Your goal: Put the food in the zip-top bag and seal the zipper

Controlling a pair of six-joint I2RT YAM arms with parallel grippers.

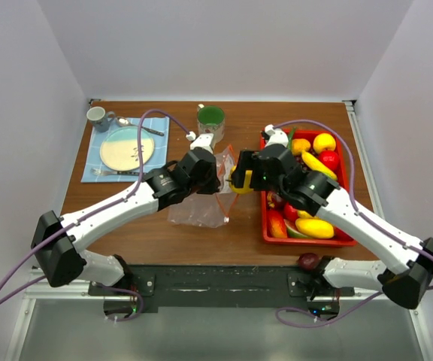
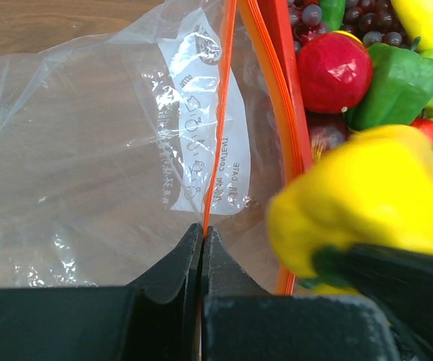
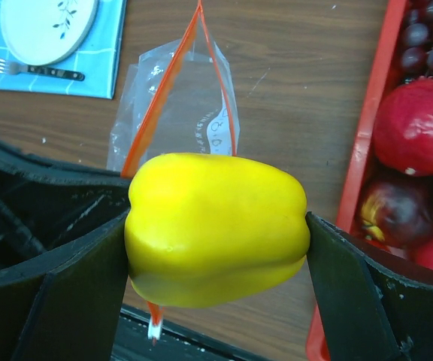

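The left gripper [image 2: 201, 239] is pinched fully shut on one lip of the zipper [image 2: 221, 128], holding the bag [image 2: 81, 158] up by that edge. The bag sits at the middle of the tabletop [image 1: 126, 218], just beside the left wall of the tray [image 3: 363, 143]. The other lip hangs free, so the mouth shows only as a narrow wedge.

The right gripper [image 3: 216, 259] has its jaws spread wide around a yellow pepper [image 3: 216, 214], a finger pressed on each flank. It hovers over the mouth, between the bag and the tray. The rest of the food lies in the tray, and one dark purple piece [image 1: 307, 260] lies by the near edge of the tabletop.

The step in hand looks like dropping the pepper in. The pepper appears wider than the gap, so it should go in centred between the two orange lips and nudge the free lip outward, not ride down on top of it. The left grip should stay firm and high so the mouth does not fold. The right jaws should let go only once the pepper is below both lips, otherwise it may roll off the plastic.
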